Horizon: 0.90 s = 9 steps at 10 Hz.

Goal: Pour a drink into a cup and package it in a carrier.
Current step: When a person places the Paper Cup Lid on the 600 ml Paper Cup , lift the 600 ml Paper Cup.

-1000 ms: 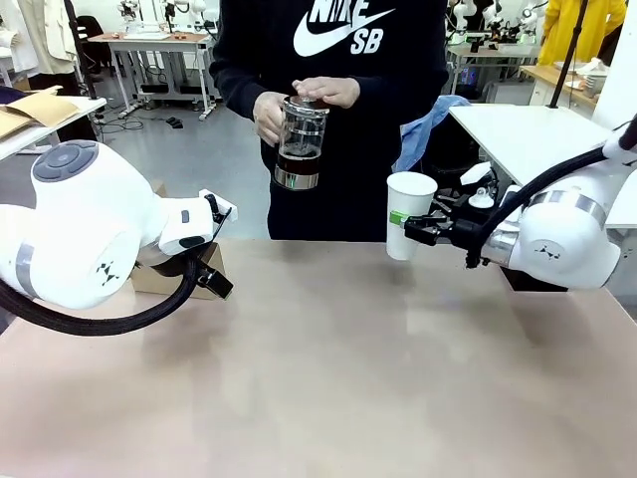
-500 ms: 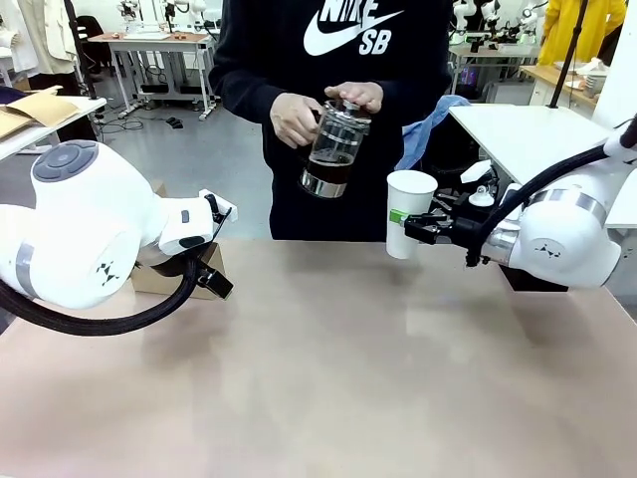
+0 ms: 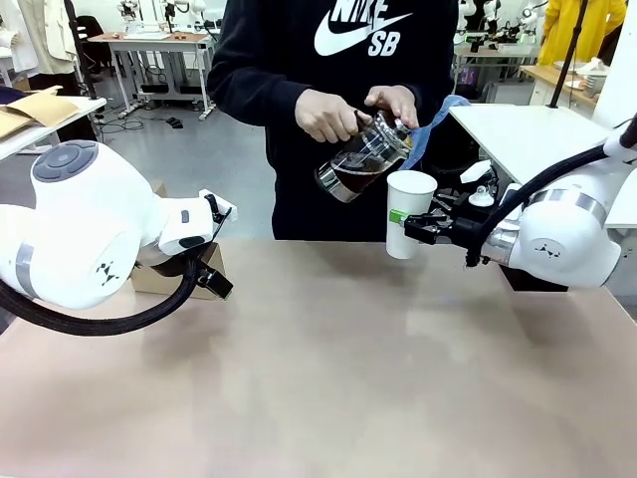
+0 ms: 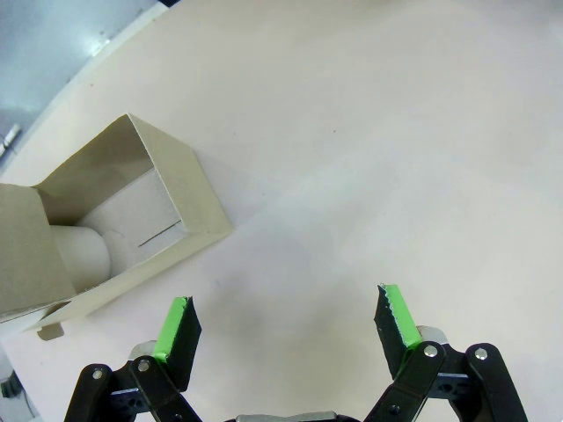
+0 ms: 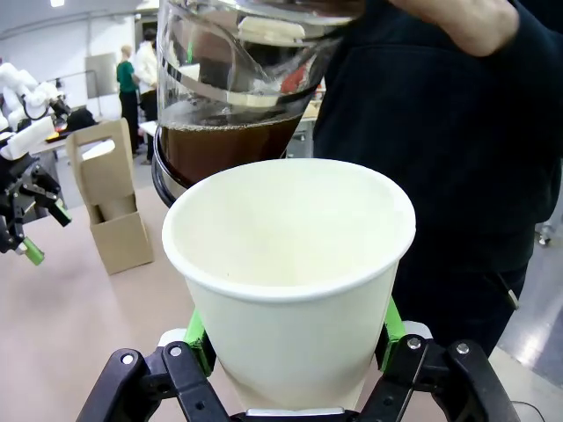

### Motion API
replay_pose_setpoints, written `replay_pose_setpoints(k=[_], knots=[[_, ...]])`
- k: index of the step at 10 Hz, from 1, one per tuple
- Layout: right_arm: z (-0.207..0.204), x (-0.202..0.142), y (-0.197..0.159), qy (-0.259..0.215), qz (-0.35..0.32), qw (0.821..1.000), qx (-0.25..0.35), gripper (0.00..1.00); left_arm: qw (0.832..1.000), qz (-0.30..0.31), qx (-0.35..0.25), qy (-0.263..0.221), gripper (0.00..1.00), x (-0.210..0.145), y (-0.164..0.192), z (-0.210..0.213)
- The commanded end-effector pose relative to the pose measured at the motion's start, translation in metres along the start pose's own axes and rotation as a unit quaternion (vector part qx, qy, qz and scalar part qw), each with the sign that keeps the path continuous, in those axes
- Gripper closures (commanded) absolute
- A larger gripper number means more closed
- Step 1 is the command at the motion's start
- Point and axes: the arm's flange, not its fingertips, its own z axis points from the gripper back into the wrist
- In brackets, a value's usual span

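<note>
Right gripper (image 3: 412, 229) is clamping a white paper cup (image 3: 411, 194) over the far edge of the table (image 3: 328, 378). Left gripper (image 4: 286, 321) is hanging wide open, empty, near the cardboard carrier (image 4: 189, 176). Person's hands (image 3: 323, 115) are tilting the glass plunger jug (image 3: 360, 159), the drink (image 5: 224, 145) inside leaning toward the spout, just above the cup.

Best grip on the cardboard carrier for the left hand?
Probably take the carrier by its tall handle tab, from above: it stands upright over the low box, flat and thin enough for the open left hand to pinch across its faces.
</note>
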Motion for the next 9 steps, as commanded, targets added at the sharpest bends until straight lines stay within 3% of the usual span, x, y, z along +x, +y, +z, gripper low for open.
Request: replay_pose_setpoints(k=[1,9], knots=[[-0.0020,0.0038,0.0022,0.005,0.001,1.000,-0.010,0.20,1.000,0.001,0.000,0.000,0.00,-0.0002,0.0004,0.0002],[-0.0020,0.0038,0.0022,0.005,0.001,1.000,-0.010,0.20,1.000,0.001,0.000,0.000,0.00,-0.0002,0.0004,0.0002]])
